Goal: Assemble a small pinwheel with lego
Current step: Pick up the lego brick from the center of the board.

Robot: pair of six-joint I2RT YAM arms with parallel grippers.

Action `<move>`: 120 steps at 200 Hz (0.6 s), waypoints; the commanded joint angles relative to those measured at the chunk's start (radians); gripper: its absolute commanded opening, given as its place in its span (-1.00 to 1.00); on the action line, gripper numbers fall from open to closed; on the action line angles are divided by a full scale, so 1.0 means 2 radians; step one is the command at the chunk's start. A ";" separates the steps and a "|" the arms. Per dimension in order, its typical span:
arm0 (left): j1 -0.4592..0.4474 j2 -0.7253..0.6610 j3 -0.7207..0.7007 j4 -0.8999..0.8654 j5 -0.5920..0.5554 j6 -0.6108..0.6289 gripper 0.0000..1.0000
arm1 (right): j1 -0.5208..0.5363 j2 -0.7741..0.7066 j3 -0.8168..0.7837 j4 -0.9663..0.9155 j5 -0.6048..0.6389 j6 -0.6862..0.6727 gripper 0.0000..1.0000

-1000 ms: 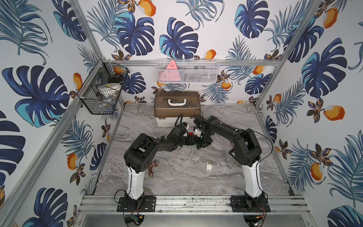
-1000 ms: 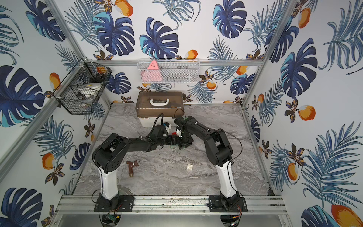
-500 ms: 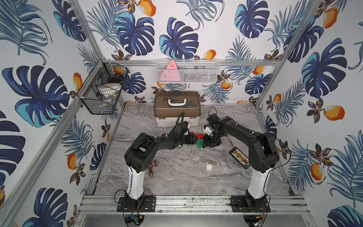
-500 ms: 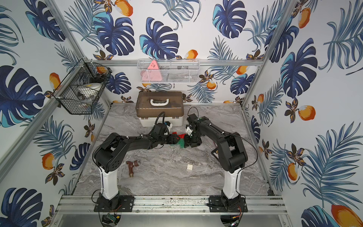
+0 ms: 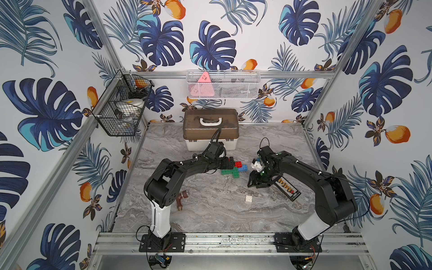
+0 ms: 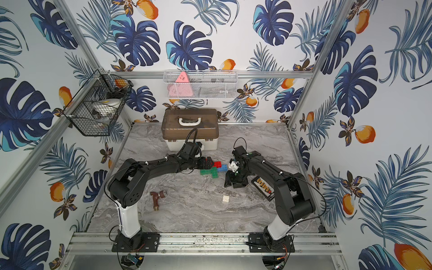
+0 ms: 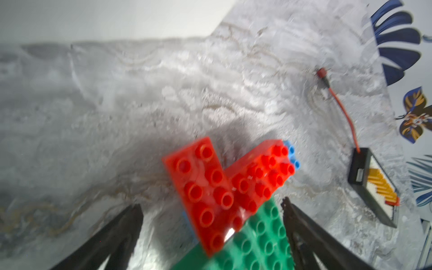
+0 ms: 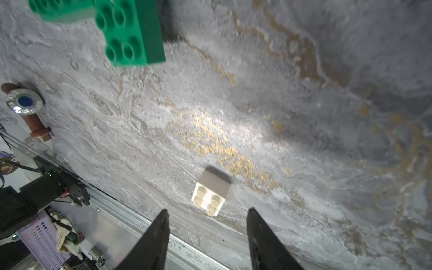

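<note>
The pinwheel (image 5: pixel 234 168) lies on the table's middle as a partial cluster of red, blue and green bricks, seen in both top views (image 6: pixel 212 168). My left gripper (image 5: pixel 230 163) is open at its left end. In the left wrist view two red bricks (image 7: pixel 203 187) sit over a green one (image 7: pixel 259 238), between the spread fingers (image 7: pixel 131 233), which touch nothing. My right gripper (image 5: pixel 256 185) is open and empty, right of the build. The loose white lego brick (image 5: pixel 249 199) lies studs up beyond its tips (image 8: pixel 209 196).
A black board with coloured buttons (image 5: pixel 286 188) lies just right of the right gripper. A brown pipe fitting (image 5: pixel 181 199) lies near the left arm's base. A brown-lidded case (image 5: pixel 211 131) stands at the back, with a wire basket (image 5: pixel 121 105) and a mesh shelf (image 5: pixel 222 84) on the walls.
The right gripper has drawn away from the build, to the right and toward the front, uncovering the button board. The left gripper's jaws have spread wider around the build.
</note>
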 commanded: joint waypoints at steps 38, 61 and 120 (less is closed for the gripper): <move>0.002 0.057 0.047 0.005 0.041 -0.016 0.97 | 0.022 -0.052 -0.079 0.026 -0.031 0.058 0.16; -0.001 0.066 0.065 0.005 0.045 -0.010 0.98 | 0.034 -0.053 -0.099 0.049 -0.037 0.080 0.19; -0.004 0.075 0.085 -0.011 0.052 0.007 0.98 | 0.049 -0.007 -0.080 0.077 -0.014 0.098 0.20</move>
